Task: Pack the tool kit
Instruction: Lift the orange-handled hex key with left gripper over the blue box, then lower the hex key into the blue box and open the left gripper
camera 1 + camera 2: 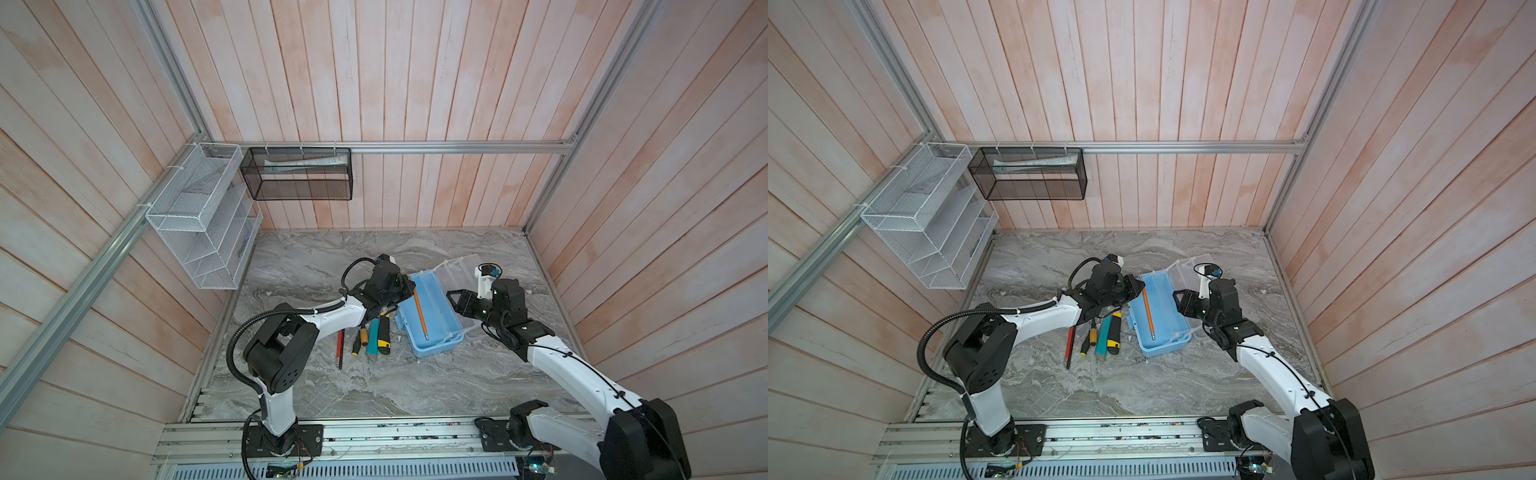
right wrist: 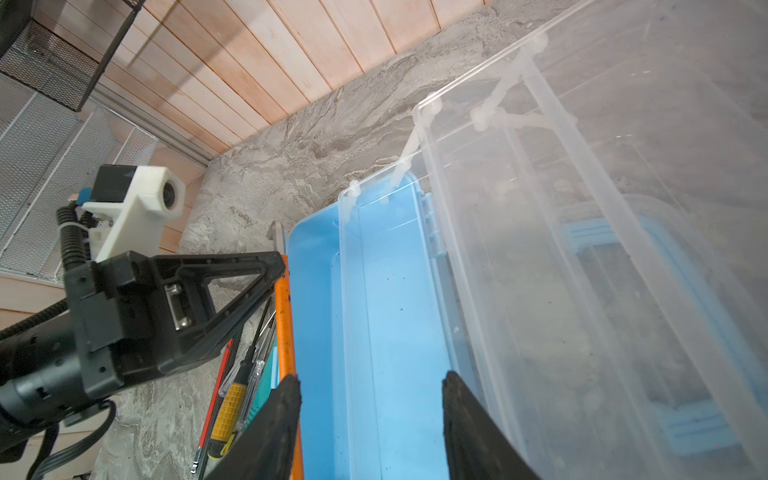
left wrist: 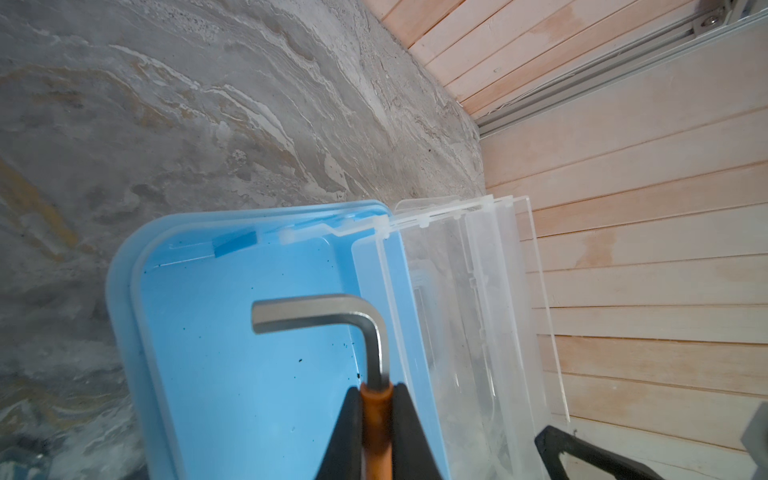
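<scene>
Hex key [image 3: 316, 308] clenched by L pincer [image 3: 377, 389] within tool kit [image 1: 438, 316] rim; lid [image 1: 457, 270] swung open; R pincer [image 2: 370, 376] released above.

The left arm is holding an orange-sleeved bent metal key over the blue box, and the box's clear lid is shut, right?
Not shut: the right wrist view shows the clear lid swung open. The rest stands: the left arm's jaws hold the orange-sleeved bent key over the blue box.

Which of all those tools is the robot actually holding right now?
The orange-sleeved hex key: it is pinched in the left gripper over the open tool kit, while the other tools lie loose on the table beside it.
</scene>
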`<state>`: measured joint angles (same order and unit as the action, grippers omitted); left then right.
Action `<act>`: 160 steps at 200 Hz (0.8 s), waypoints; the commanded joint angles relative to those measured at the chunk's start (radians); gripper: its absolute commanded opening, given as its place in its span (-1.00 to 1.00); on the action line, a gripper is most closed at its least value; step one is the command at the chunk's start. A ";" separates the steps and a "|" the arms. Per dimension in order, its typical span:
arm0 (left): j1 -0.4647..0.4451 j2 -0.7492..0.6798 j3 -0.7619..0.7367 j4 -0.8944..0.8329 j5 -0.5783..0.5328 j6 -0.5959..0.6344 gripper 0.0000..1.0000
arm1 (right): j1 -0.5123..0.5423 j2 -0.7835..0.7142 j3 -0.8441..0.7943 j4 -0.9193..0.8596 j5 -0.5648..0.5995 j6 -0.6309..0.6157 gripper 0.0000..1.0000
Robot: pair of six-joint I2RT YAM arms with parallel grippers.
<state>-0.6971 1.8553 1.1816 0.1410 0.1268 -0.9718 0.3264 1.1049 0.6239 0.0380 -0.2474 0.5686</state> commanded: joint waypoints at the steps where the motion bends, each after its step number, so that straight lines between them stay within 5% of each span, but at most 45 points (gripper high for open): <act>1: -0.007 0.034 0.048 -0.026 0.015 0.019 -1.00 | -0.004 -0.005 -0.013 0.016 -0.018 -0.006 0.08; 84: 0.021 0.105 0.164 -0.231 -0.027 0.142 -0.98 | -0.004 -0.017 -0.034 0.026 -0.007 0.010 0.12; 160: 0.088 0.225 0.303 -0.321 0.054 0.271 -0.96 | -0.003 -0.003 -0.035 0.027 -0.002 0.007 0.14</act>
<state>-0.6182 2.0434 1.4391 -0.1337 0.1535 -0.7670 0.3264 1.1019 0.5999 0.0566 -0.2527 0.5758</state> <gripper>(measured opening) 0.122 0.571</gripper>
